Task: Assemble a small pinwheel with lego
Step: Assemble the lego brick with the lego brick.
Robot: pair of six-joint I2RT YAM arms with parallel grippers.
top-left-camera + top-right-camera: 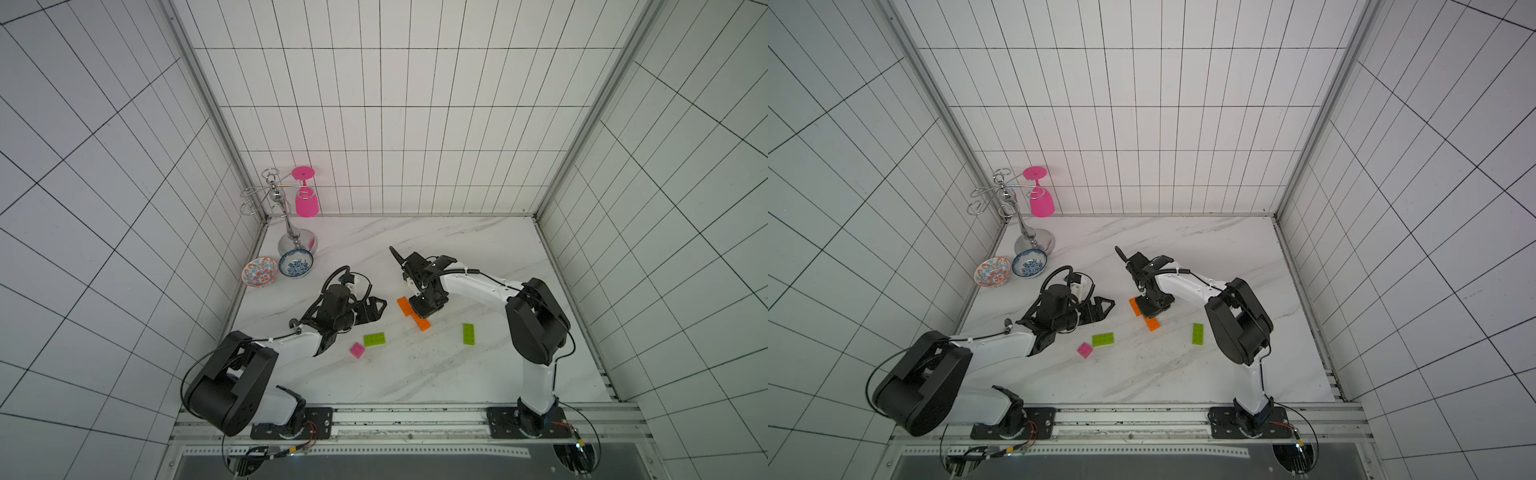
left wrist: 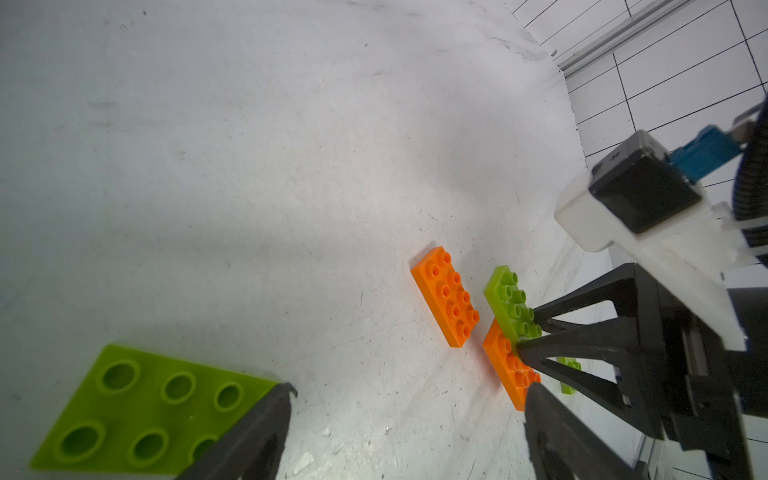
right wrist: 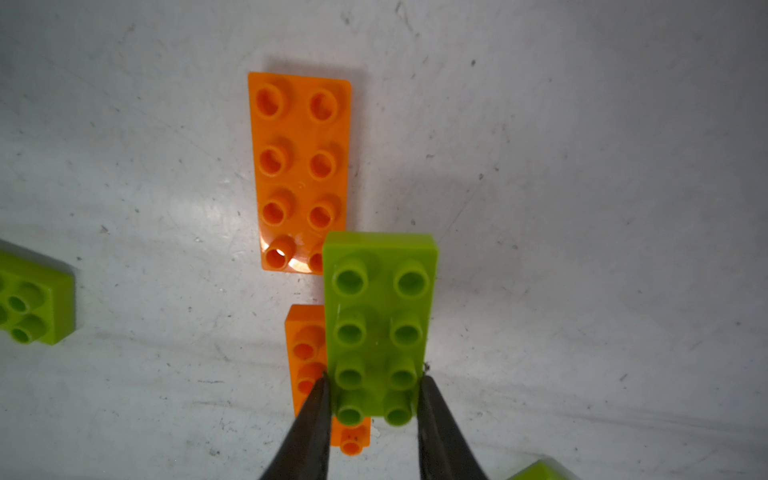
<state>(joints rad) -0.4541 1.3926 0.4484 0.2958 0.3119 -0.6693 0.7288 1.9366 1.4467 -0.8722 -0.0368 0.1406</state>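
I see a pink goblet (image 1: 306, 203) hanging upside down on a chrome rack (image 1: 287, 226); an orange bowl (image 1: 259, 271) and a blue bowl (image 1: 296, 263) sit by its base.

White marble-look desk (image 1: 415, 374), scuffed, with bricks around its middle and crockery at its far left corner.

Near the centre lie the far orange brick (image 1: 401, 304) and the near orange brick (image 1: 423, 323), studs up, just beside each other but apart. At 7 o'clock the left lime-green brick (image 1: 374, 339) lies just beside the pink brick (image 1: 357, 350). At 4 o'clock the right lime-green brick (image 1: 468, 333) lies alone. At 10 o'clock stand the blue bowl (image 1: 296, 263) and the orange bowl (image 1: 259, 271), with the chrome rack (image 1: 298, 241) just behind.
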